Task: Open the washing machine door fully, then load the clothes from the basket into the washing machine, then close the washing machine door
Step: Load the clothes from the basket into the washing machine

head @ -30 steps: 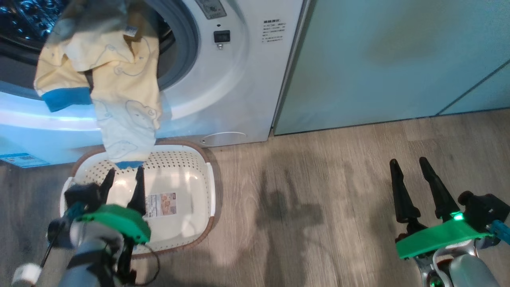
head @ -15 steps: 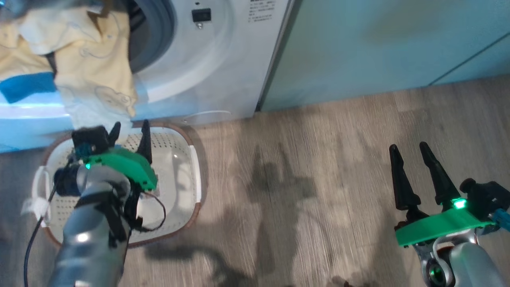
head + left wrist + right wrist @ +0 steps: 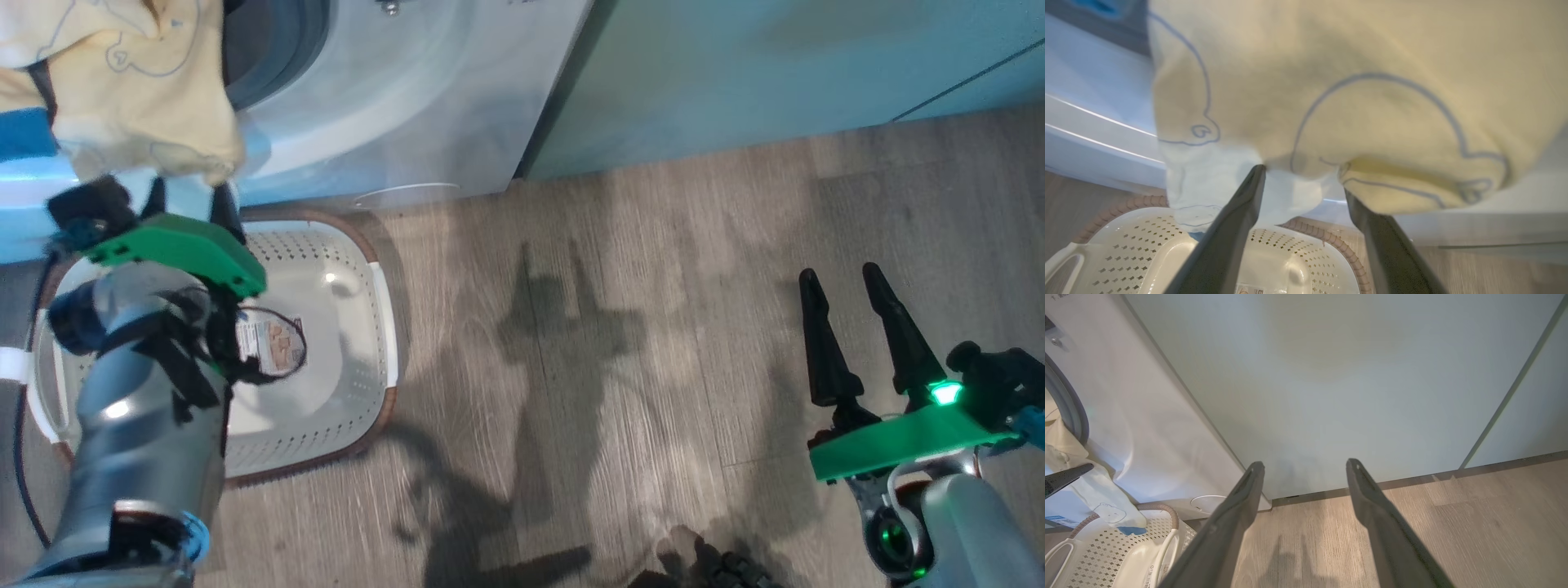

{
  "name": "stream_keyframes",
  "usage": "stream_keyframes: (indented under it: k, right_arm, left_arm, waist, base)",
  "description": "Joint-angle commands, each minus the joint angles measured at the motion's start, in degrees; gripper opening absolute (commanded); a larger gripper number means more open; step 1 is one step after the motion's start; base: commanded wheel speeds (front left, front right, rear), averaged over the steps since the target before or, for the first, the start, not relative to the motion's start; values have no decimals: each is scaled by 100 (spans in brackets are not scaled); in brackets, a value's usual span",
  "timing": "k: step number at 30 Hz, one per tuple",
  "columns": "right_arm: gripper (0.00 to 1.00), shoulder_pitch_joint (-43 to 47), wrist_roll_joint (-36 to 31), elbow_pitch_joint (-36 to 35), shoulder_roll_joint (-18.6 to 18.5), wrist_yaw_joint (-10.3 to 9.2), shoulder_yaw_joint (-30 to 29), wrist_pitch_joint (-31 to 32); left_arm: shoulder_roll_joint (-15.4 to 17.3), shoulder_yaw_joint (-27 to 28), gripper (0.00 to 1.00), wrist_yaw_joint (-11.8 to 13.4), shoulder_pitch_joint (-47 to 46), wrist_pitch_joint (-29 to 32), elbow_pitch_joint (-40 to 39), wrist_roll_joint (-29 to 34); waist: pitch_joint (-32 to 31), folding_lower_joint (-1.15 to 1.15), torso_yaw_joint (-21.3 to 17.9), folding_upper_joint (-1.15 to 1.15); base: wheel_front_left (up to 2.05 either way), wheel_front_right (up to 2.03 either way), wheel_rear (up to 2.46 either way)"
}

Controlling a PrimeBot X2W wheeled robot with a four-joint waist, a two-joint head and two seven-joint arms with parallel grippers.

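Clothes (image 3: 139, 106) drape out of the washing machine (image 3: 392, 106) opening and down its front, blocking the way in. Left claw (image 3: 1303, 181) spread, tips at the cloth's lower edge; basket (image 3: 384, 327) interior free beneath. Right claw (image 3: 841, 278) spread over open floor (image 3: 612, 327); cabinet (image 3: 1351, 375) face ahead.

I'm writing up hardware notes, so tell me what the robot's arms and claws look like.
Both alike: the left claw and right claw each have two long, black, tapering fingers on a bright green plate. The forearms are glossy silver-grey. A green light glows on the right one; a black cable runs beside the left arm.
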Motion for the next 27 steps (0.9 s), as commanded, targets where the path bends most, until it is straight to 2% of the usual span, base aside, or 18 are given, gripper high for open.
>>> stream_keyframes:
  k: [1, 6, 9, 10, 12, 13, 20, 27]
  right_arm:
    - [100, -89, -31, -156, -5, -16, 124, -38]
    - [100, -151, -38, -138, 0, -16, 129, -38]
    - [100, -174, -42, -122, 2, -16, 125, -38]
    - [100, -179, -43, -118, 2, -16, 124, -38]
    - [100, -186, -47, -110, 3, -16, 129, -38]
    - [100, -188, -50, -106, 3, -16, 131, -38]
    - [100, -158, -55, -77, 4, -16, 119, -38]
    - [100, -73, -50, -70, 5, -16, 101, -38]
  left_arm:
    - [248, 238, 100, 54, -70, -35, -179, -76]
    - [268, 440, 100, 12, -50, -35, -433, -62]
    - [236, 478, 76, -97, -1, -35, -531, -2]
    - [224, 482, 63, -130, 6, -35, -534, 18]
    - [204, 501, 18, -174, 17, -35, -543, 55]
    - [192, 511, 0, -191, 24, -35, -546, 72]
    - [139, 572, 0, -315, 156, -35, -645, 168]
    - [137, 716, 0, -511, 464, -35, -1250, 123]
  waist:
    - [50, -1, 34, 0]
    - [87, -1, 93, 0]
    - [79, -1, 127, 0]
    - [74, -1, 137, 0]
    - [59, -1, 149, 0]
    - [50, -1, 153, 0]
    - [-57, -1, 163, 0]
    - [-223, -1, 231, 0]
  base:
    - [0, 0, 0]
    - [0, 0, 0]
    - [0, 0, 0]
    - [0, 0, 0]
    - [0, 0, 0]
    - [0, 0, 0]
    - [0, 0, 0]
    - [0, 0, 0]
